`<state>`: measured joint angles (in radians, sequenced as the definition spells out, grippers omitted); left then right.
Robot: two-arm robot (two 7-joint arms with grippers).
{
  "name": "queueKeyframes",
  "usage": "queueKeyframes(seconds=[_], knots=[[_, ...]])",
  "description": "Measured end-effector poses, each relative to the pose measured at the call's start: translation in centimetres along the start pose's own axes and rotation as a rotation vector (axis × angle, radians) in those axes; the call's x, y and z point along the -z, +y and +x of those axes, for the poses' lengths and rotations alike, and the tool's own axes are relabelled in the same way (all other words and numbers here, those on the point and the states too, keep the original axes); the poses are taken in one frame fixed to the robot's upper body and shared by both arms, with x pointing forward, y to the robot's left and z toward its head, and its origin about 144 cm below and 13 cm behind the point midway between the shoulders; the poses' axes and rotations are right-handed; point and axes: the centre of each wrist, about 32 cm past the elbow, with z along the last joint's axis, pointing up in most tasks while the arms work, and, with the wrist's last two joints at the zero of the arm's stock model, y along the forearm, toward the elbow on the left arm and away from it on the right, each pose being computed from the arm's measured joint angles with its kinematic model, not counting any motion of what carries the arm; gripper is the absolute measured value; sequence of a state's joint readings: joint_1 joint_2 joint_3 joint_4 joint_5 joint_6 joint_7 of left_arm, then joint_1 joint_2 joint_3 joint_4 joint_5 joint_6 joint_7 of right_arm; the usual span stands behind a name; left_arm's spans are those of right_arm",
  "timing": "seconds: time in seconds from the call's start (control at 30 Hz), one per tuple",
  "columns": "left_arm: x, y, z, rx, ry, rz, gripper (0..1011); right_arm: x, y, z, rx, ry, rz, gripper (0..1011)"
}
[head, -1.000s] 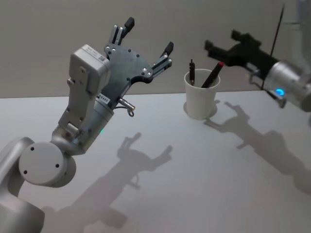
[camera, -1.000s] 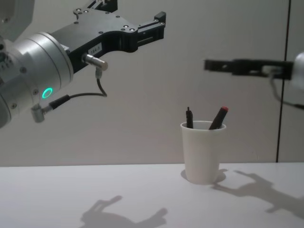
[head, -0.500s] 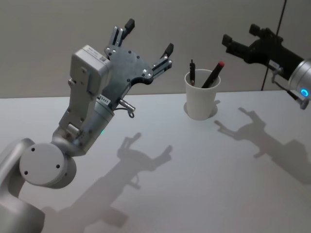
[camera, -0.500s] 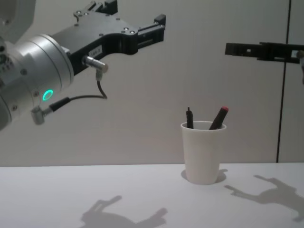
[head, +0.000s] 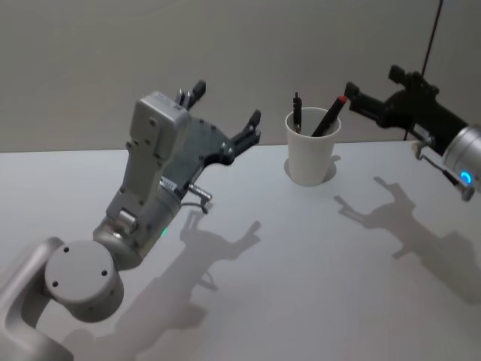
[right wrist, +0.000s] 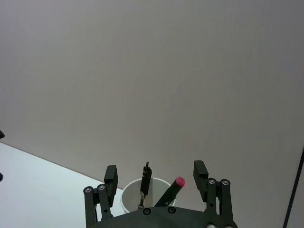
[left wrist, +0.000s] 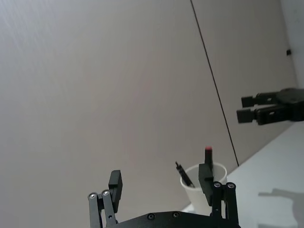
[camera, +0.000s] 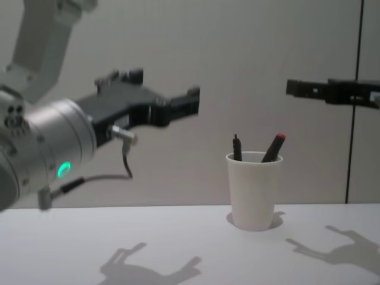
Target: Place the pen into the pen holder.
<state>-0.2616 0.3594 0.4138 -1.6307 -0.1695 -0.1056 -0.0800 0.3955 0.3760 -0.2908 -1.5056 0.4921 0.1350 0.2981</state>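
Observation:
The pen holder (head: 310, 156) (camera: 254, 191) is a white paper cup standing upright at the back of the table. Two pens lean inside it, a black pen (head: 296, 113) (camera: 237, 148) and a red-capped pen (head: 331, 114) (camera: 275, 146). My right gripper (head: 373, 84) (camera: 292, 88) hangs open and empty, above and to the right of the cup. Its wrist view has the cup (right wrist: 130, 199) and both pens between its fingers (right wrist: 110, 174), farther off. My left gripper (head: 227, 105) (camera: 166, 89) is open and empty, raised left of the cup. The cup (left wrist: 190, 189) also appears in the left wrist view.
The white table (head: 301, 263) carries only the cup and the arms' shadows. A plain grey wall (camera: 249, 59) rises close behind, with a dark vertical seam (camera: 354, 119) at the right.
The right gripper drew back to the right of the cup and then dropped a little. The left arm has lowered and its gripper sits lower. The pens stay in the cup.

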Motion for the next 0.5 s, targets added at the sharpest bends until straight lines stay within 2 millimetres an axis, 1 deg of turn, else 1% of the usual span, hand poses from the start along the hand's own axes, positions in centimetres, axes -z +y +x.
queueKeyframes(seconds=[0.3, 0.5], knots=[[1.1, 0.8, -1.0, -0.023, 0.028, 0.133, 1001, 1.7, -1.7, -1.6, 0.044, -0.013, -0.009, 1001], [1.3, 1.0, -1.2, -0.027, 0.032, 0.16, 1001, 2.7, -2.9, -2.6, 0.075, -0.023, -0.013, 1001]])
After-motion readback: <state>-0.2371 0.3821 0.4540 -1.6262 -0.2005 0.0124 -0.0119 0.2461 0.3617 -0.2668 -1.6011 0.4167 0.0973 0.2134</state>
